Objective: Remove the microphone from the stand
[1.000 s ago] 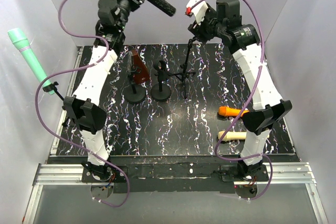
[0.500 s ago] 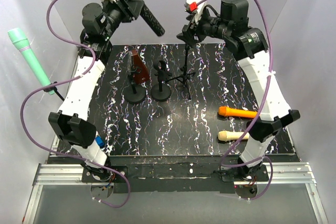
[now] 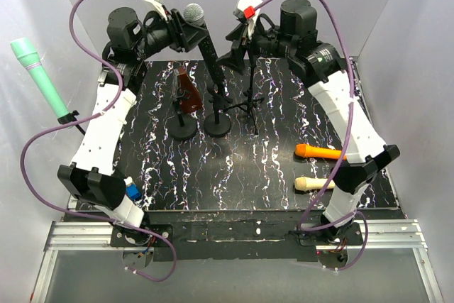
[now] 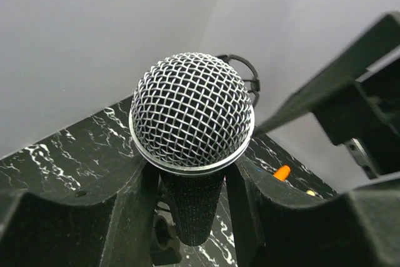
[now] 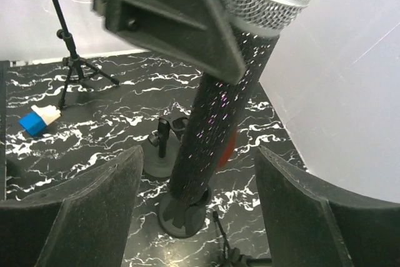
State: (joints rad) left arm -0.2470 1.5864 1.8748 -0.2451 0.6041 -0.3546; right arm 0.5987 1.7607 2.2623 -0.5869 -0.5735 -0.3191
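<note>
Left gripper (image 4: 190,201) clenches the microphone (image 4: 190,110) above the round-base stand (image 3: 218,127), right gripper (image 5: 190,217) released; seemingly freed, I next hand it to the right gripper.

Microphone (image 3: 211,54) in left claw (image 3: 186,30), over stand (image 3: 218,124); right claw (image 3: 236,46) beside it

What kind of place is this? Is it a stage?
Probably a robot test booth, not a stage: plain grey walls box in a marbled table, and the left gripper holds the black microphone.
</note>
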